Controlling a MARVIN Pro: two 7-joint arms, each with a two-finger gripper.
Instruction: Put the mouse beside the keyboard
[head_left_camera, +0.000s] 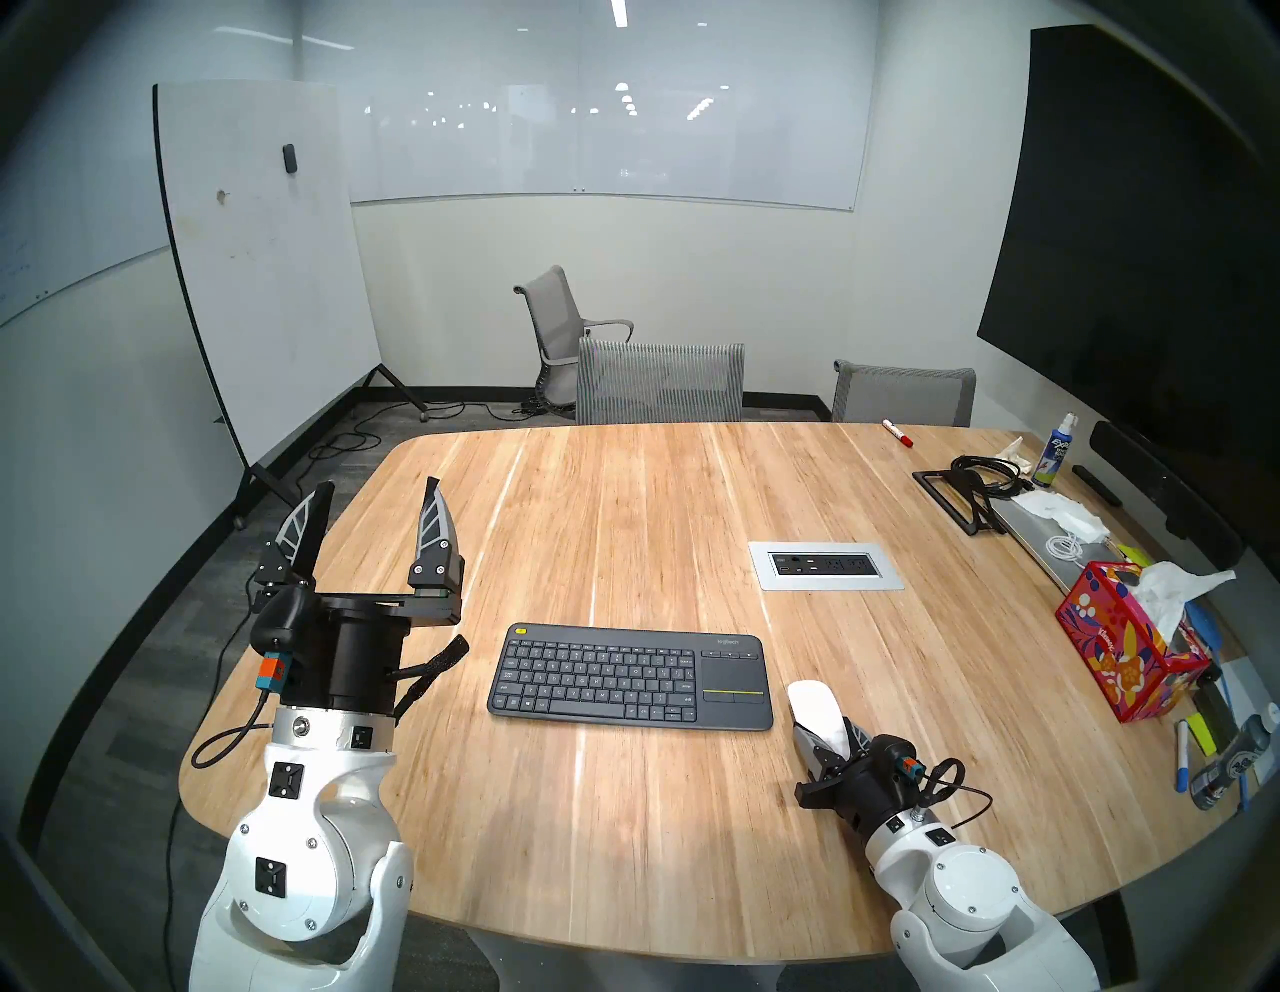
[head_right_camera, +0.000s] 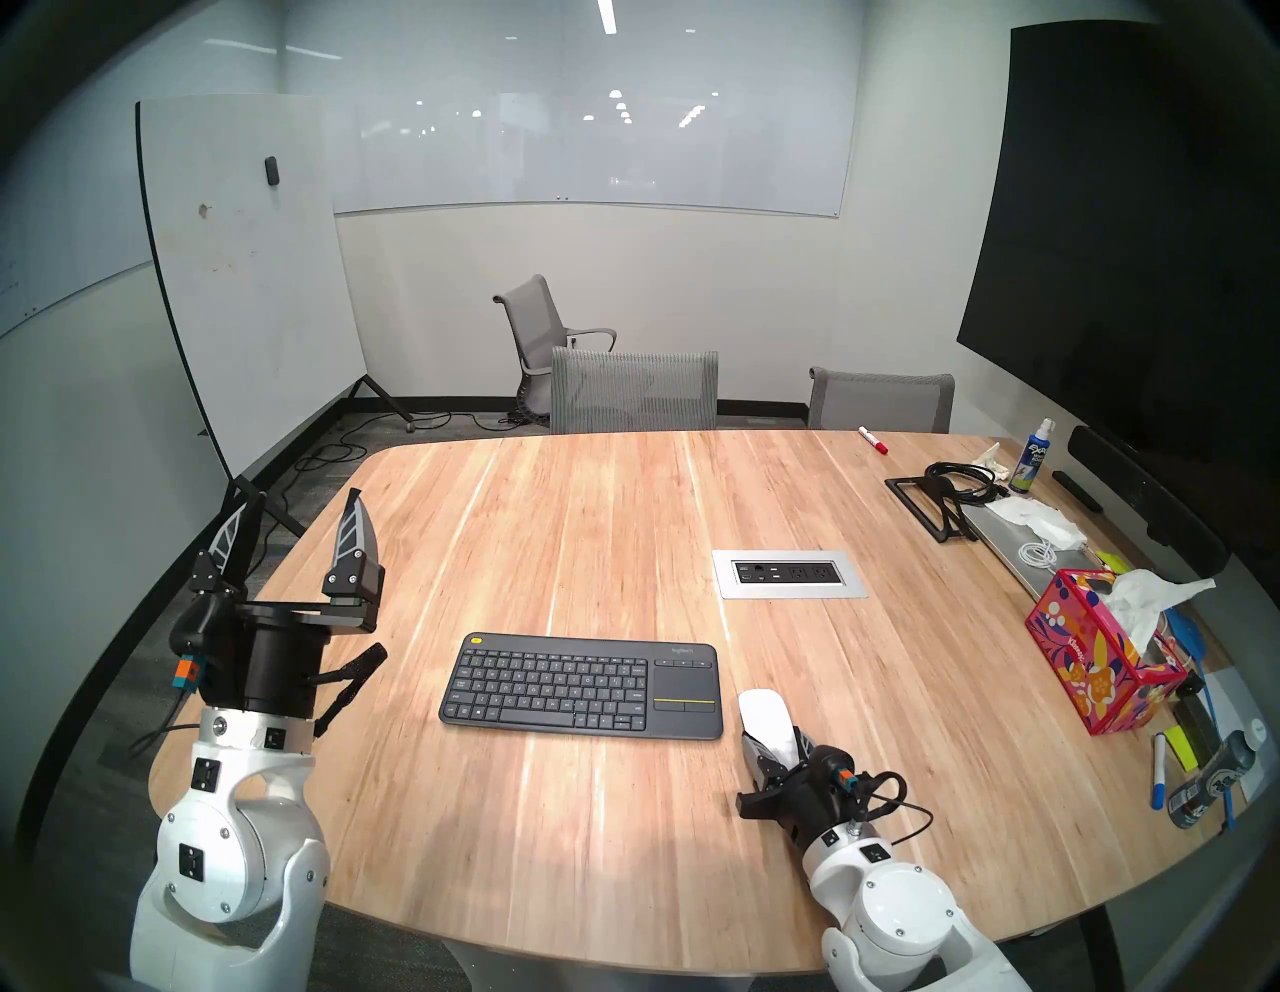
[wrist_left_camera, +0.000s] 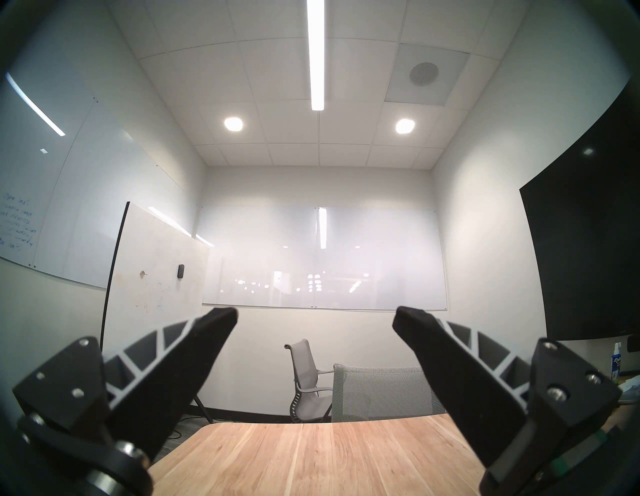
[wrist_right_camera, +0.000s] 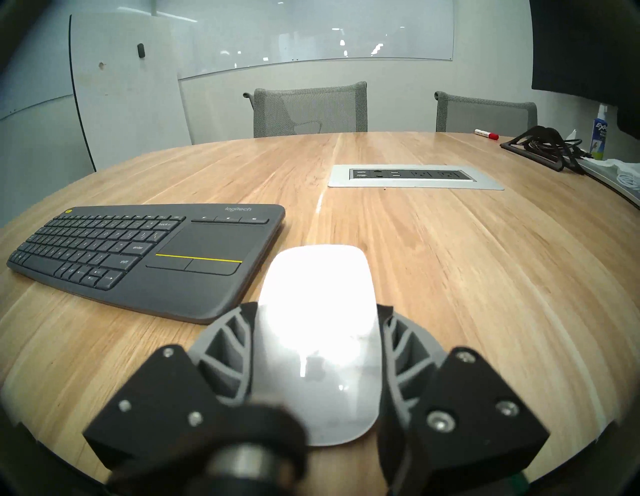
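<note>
**Readable words on the table**

The keyboard (wrist_right_camera: 145, 256) carries the brand "logitech" at its far right corner, above the touchpad. Some keys can be read in the right wrist view: "enter", "shift" and "back". The spray bottle (head_left_camera: 1051, 454) at the far right edge of the table (head_left_camera: 658, 499) shows "EXPO". The tissue box (head_left_camera: 1125, 648) near the right edge shows "Kleenex" on its side. The blue handwriting on the wall board (wrist_left_camera: 17, 221) is too blurred to read.
</note>
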